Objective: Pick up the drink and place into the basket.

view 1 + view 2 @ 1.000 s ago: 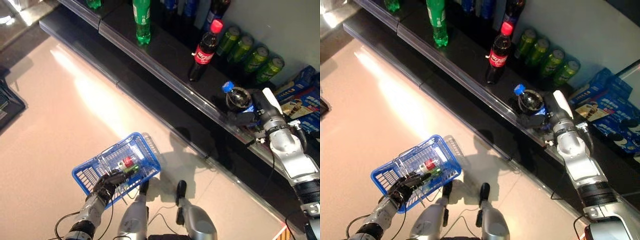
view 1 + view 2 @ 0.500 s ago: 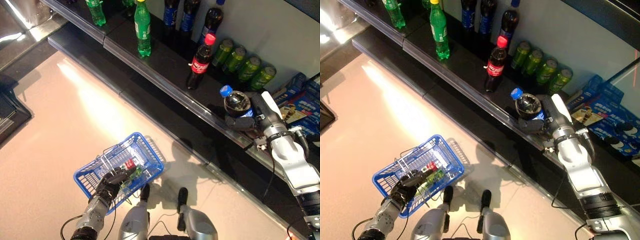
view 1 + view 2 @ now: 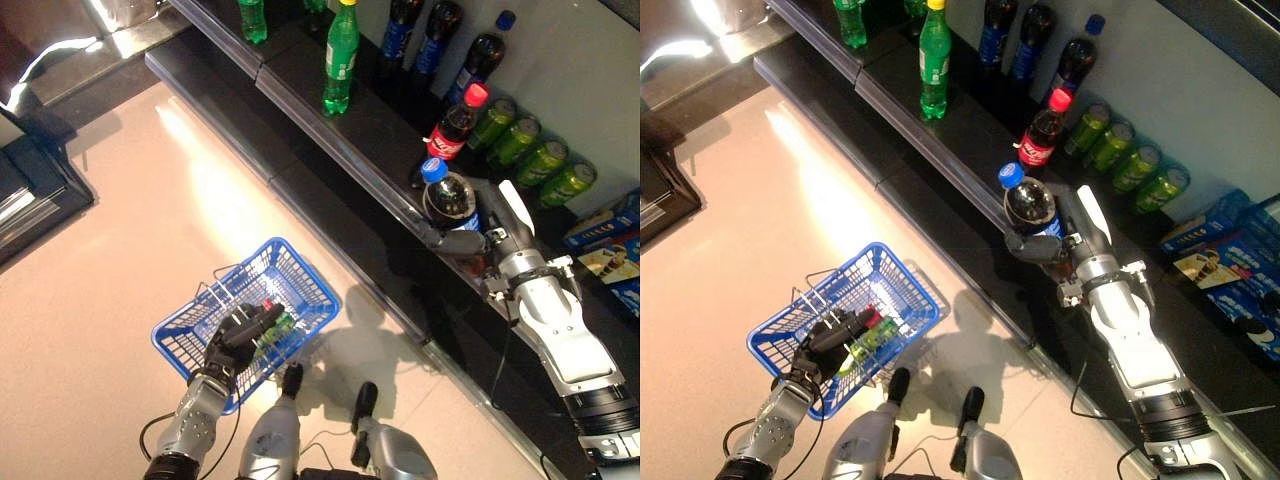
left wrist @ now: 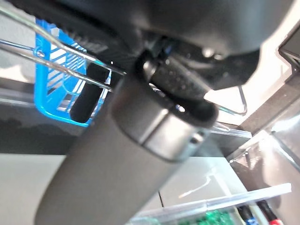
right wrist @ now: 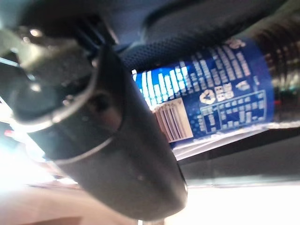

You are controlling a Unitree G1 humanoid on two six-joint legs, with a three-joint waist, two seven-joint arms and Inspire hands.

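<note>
Gripping the cola bottle (image 3: 449, 199), right hand (image 3: 487, 243); left hand (image 3: 237, 332) seemingly clasps basket (image 3: 300, 290) handle

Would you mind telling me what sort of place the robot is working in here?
Probably a shop or a mock-up of one: a long dark shelf stocked with rows of bottles and green cans, plus a blue shopping basket carried by the left hand.
</note>
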